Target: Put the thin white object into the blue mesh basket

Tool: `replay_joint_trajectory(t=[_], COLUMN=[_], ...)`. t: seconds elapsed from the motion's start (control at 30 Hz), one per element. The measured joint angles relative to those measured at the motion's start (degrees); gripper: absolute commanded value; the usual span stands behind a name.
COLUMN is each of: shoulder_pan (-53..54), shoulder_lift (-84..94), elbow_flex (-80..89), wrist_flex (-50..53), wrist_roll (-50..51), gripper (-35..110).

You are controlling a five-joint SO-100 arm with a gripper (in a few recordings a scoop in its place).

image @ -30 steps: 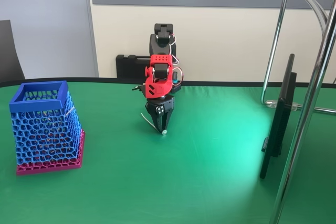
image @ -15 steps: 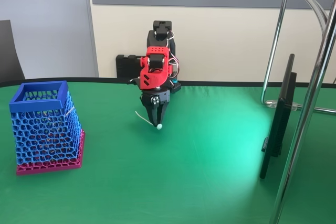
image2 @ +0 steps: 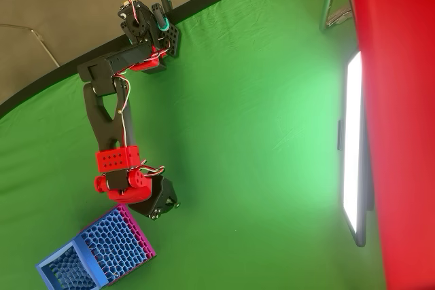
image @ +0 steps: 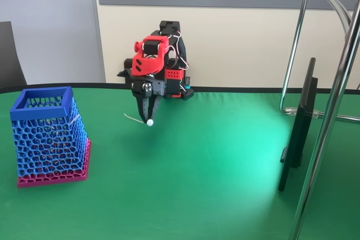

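A: So, nearest the front edge of the green cloth-covered tabletop (image: 214, 195), what stands there?

B: Toward the front-left in the fixed view, the tall blue plastic mesh basket with its lattice walls, square rim and magenta base plate (image: 48, 133); the overhead view shows it too (image2: 95, 252).

A: And farther back?

B: The red-and-black end effector (image: 149, 117) hangs above the tabletop, to the right of the basket and pointing down. Its fingers are pinched together on the thin white curved strand with a small bead at one end (image: 136, 120); the bead sits at the fingertips, the strand trails left, off the cloth.

A: Behind that?

B: The arm's black base (image: 169, 85) stands at the far edge. A dark flat screen (image: 298, 127) stands by the right edge.
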Motion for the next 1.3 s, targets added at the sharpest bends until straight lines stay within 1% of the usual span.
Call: replay_joint_trajectory(t=[0.13, 0.33, 0.93, 1.1, 1.2, 1.3], shoulder_pan=[0.79, 2.11, 3.96, 4.48, 5.01, 5.45], shoulder_lift=[0.0, 1.32, 3.43, 4.66, 4.83, 4.83], elbow_flex=[-1.67, -8.35, -19.16, -21.45, -21.71, -26.1], wrist_flex=[0.18, 0.18, 0.18, -1.05, -1.05, -1.67], wrist_roll=[-1.67, -7.38, -21.88, -25.31, -25.66, -29.27], gripper=[4, 1, 1, 2, 1, 1])
